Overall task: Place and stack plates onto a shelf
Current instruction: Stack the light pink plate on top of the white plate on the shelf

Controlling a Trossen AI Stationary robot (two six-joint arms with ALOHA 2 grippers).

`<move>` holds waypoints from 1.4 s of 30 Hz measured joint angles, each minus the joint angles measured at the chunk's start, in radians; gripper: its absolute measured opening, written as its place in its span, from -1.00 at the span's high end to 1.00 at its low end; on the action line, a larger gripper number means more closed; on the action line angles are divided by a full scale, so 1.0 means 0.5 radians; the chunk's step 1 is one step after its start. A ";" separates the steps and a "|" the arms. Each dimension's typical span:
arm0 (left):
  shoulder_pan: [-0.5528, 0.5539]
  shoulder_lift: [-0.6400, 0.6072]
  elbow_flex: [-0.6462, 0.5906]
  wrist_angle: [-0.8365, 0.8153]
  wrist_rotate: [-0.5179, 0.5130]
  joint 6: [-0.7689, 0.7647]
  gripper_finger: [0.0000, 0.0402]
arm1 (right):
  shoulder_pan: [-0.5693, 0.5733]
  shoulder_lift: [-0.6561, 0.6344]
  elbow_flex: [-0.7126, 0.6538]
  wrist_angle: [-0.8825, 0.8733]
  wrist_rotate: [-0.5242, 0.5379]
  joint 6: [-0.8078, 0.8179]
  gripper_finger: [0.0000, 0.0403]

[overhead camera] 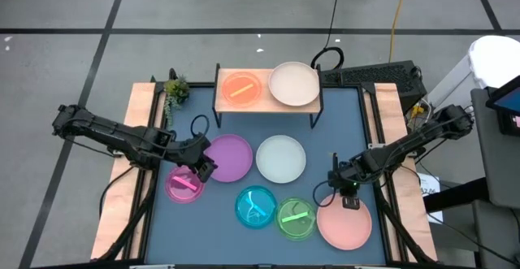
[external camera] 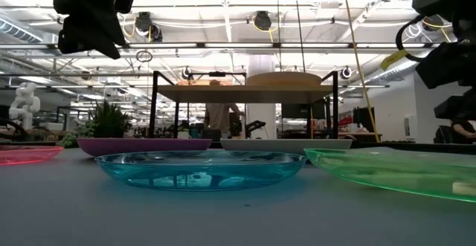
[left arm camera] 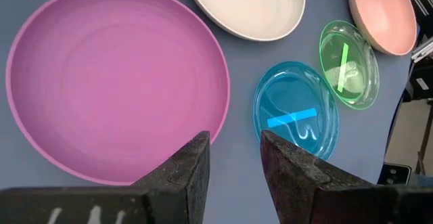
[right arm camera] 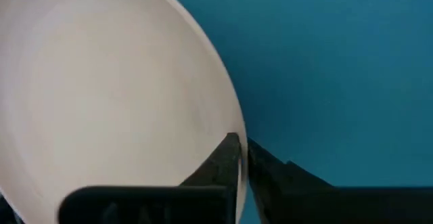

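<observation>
The shelf (overhead camera: 268, 98) stood at the far edge of the table, and I take it as the landmark. Two plates already lay on its board: the small orange plate (overhead camera: 240, 88) on the left half and the beige plate (overhead camera: 293, 84) on the right half, side by side, so the next plates would probably be stacked on these.

In front of the shelf, on the blue mat, the purple plate (overhead camera: 227, 157) and the white plate (overhead camera: 281, 158) lay nearest to it. Farther from the shelf were the small blue plate (overhead camera: 257, 206) and the small green plate (overhead camera: 296, 218), just beside each other, with the small pink plate (overhead camera: 184, 184) to the left and the large pink plate (overhead camera: 344, 223) to the right.

The right gripper (right arm camera: 241, 158) was at the rim of the large pink plate, well away from the shelf. Its fingers were pressed together on the thin edge, one inside the rim and one outside, which is a sensible way to lift a flat plate.

The left gripper (left arm camera: 233, 160) hovered at the near rim of the purple plate, fingers spread and holding nothing, probably lined up to take that rim.
</observation>
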State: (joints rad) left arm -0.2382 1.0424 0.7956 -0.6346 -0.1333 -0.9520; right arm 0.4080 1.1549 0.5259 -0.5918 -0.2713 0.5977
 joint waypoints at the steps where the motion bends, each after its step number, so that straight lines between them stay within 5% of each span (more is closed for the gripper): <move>1: 0.000 0.000 0.000 0.000 0.000 0.001 0.32 | 0.000 -0.001 0.000 -0.001 -0.002 0.019 0.97; 14: 0.000 0.000 0.000 0.003 -0.003 0.030 0.32 | 0.000 -0.157 0.052 -0.073 -0.165 0.572 0.99; 24: -0.011 0.000 0.000 0.005 -0.079 -0.031 0.32 | -0.010 -0.383 0.409 -0.374 -0.189 0.922 1.00; 32: -0.029 0.000 0.000 0.006 -0.092 -0.111 0.32 | -0.046 -0.466 0.777 -0.563 0.158 1.317 1.00; 42: -0.040 0.000 0.000 0.157 -0.085 -0.142 0.32 | -0.123 -0.469 1.063 -0.453 0.697 1.357 1.00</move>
State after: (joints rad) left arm -0.2584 1.0424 0.7956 -0.5562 -0.1761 -1.0231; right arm 0.3465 0.9203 1.0574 -0.8183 0.0771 1.2761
